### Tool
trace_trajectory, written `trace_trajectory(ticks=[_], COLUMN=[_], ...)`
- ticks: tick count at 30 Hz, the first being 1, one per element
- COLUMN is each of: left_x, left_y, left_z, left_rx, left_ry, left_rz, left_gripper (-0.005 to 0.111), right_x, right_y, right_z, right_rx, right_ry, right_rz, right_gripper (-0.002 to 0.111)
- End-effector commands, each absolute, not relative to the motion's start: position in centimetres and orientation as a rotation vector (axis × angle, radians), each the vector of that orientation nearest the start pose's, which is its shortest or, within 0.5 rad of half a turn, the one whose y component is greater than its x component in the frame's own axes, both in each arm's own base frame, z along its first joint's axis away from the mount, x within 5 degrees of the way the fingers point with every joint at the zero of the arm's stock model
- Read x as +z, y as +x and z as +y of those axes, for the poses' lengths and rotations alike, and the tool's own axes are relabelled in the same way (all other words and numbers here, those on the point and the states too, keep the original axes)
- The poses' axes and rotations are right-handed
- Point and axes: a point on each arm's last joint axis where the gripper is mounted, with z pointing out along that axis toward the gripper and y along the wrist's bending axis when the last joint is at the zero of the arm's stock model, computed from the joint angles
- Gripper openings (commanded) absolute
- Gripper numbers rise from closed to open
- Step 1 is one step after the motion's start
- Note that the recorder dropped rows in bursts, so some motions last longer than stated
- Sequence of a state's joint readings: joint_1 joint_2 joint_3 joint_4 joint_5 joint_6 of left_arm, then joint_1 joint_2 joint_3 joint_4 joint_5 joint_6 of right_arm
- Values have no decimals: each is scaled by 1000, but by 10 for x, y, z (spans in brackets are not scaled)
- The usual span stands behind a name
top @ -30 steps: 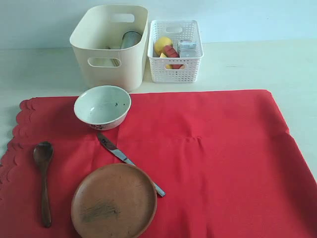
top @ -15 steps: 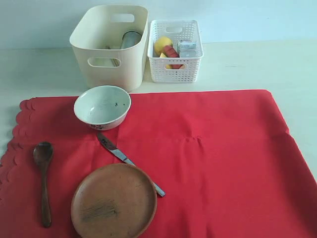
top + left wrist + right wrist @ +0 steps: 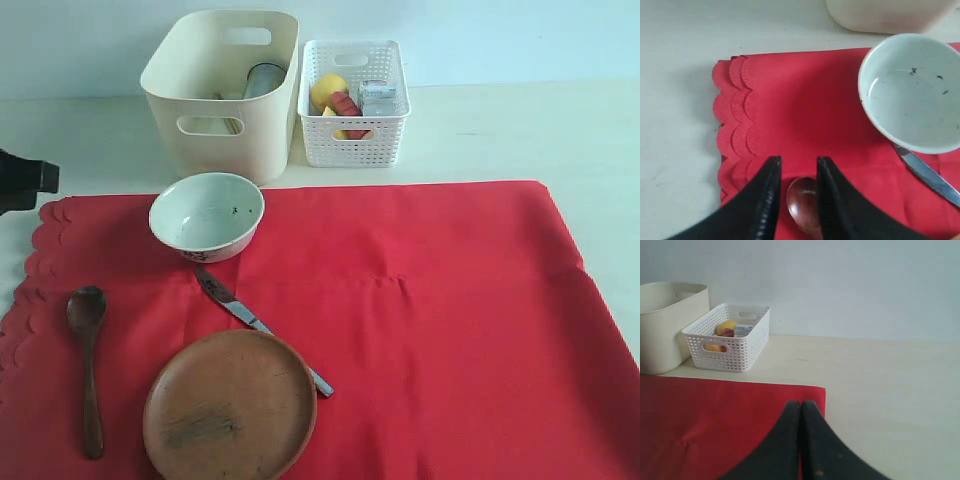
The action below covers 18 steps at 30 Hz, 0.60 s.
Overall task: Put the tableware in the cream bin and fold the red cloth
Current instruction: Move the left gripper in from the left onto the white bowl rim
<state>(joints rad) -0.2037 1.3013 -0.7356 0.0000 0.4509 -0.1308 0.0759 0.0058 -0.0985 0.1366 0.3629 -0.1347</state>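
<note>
The red cloth [image 3: 430, 330] lies flat on the table. On it are a pale bowl [image 3: 207, 215], a dark wooden spoon [image 3: 88, 360], a metal knife [image 3: 250, 320] and a round brown plate [image 3: 230, 405]. The cream bin [image 3: 225, 90] stands behind the cloth with a steel cup [image 3: 263, 78] inside. In the left wrist view my left gripper [image 3: 797, 162] is open above the cloth [image 3: 805, 110], and the spoon's bowl [image 3: 802, 200] shows between its fingers, untouched. The pale bowl [image 3: 912, 92] and knife [image 3: 927, 175] lie beside it. My right gripper [image 3: 801, 404] is shut and empty over the cloth's corner [image 3: 715, 425].
A white lattice basket [image 3: 355, 100] with a lemon and other food stands right of the cream bin. A dark part of the left arm [image 3: 25, 182] shows at the left edge of the exterior view. Bare pale table lies right of the cloth [image 3: 890, 390].
A dark part of the left arm has come into the exterior view at the left edge. The tableware and the cloth have not moved.
</note>
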Motion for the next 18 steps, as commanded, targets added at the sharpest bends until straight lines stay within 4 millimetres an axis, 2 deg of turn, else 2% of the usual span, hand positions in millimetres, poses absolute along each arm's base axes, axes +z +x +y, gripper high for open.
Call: trace_trajectory(ticks=[1, 3, 11, 18], left_x=[232, 231, 224, 203], left_y=[270, 281, 322, 356], left_z=[-59, -64, -97, -109], left_rx=[-141, -147, -153, -142], left_ry=[120, 129, 300, 312], left_rz=[2539, 2549, 2572, 2657], left_gripper=[43, 46, 46, 46], right_x=[213, 213, 213, 213], right_y=[49, 49, 49, 49], right_z=[8, 8, 8, 8], right_rx=[86, 86, 86, 86], right_ry=[-102, -102, -102, -102], right_rz=[1744, 1744, 1744, 1744], right_gripper=[0, 0, 0, 0])
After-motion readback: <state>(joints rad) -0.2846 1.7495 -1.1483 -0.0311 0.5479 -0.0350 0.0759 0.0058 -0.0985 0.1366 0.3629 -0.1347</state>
